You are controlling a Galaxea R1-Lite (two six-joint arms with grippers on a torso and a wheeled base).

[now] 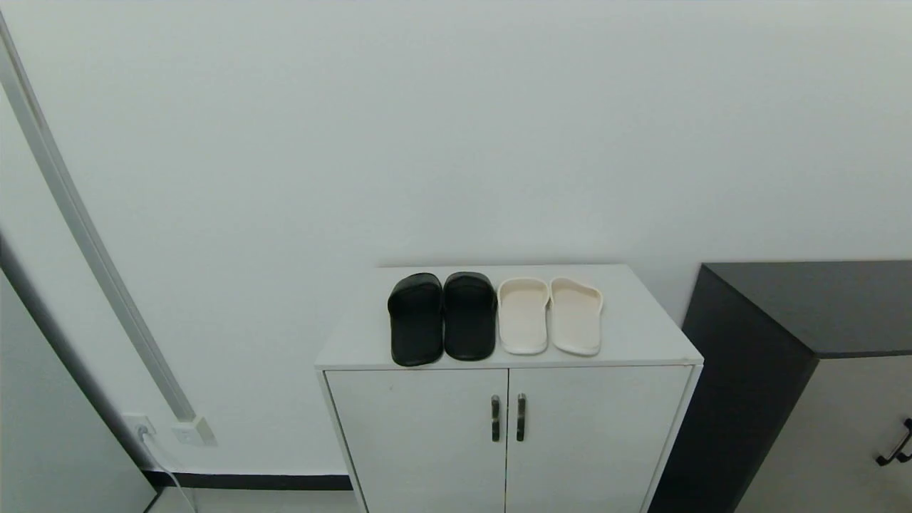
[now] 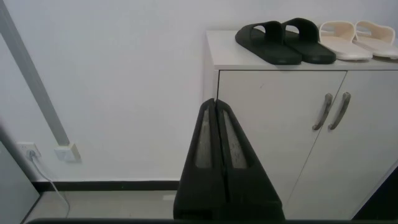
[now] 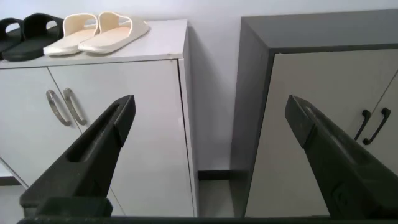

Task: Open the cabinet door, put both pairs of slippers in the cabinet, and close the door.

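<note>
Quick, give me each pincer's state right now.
Left pincer: closed, holding nothing.
Right pincer: open, holding nothing.

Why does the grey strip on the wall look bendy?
Head view: the grey strip curves, probably the wide lens bending it near the edge. Left wrist view: it runs straight, so it likely isn't bent. Head view: soft even light, barely any shadow under the black slippers or cream slippers, no glare on the cabinet.
</note>
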